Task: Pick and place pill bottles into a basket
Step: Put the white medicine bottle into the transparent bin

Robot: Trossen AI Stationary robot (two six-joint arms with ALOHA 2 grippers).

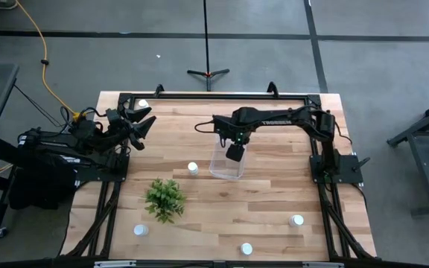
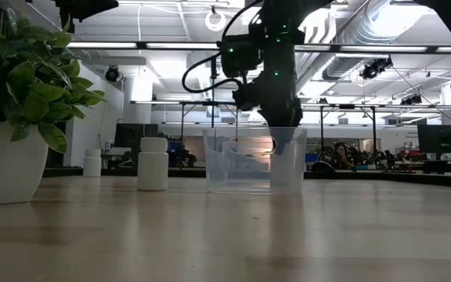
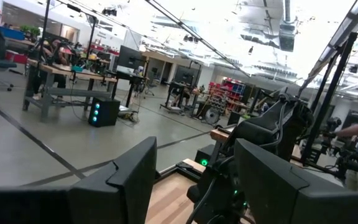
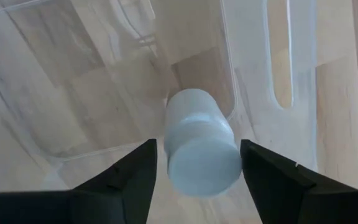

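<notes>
On the wooden counter (image 1: 274, 201) the clear basket (image 1: 226, 165) stands in the middle, and my right pincer (image 4: 197, 163) hangs just above it. Its fingers are spread and do not touch the pill bottle (image 4: 201, 142) between them. I judge this the release step; next I must rise straight, not catching the wall. My left pincer (image 1: 141, 123) waits spread, well apart.

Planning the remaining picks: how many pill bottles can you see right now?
6: one at the right gripper inside the basket, one left of it, one far-left edge, three along the near edge. More may be hidden.
</notes>
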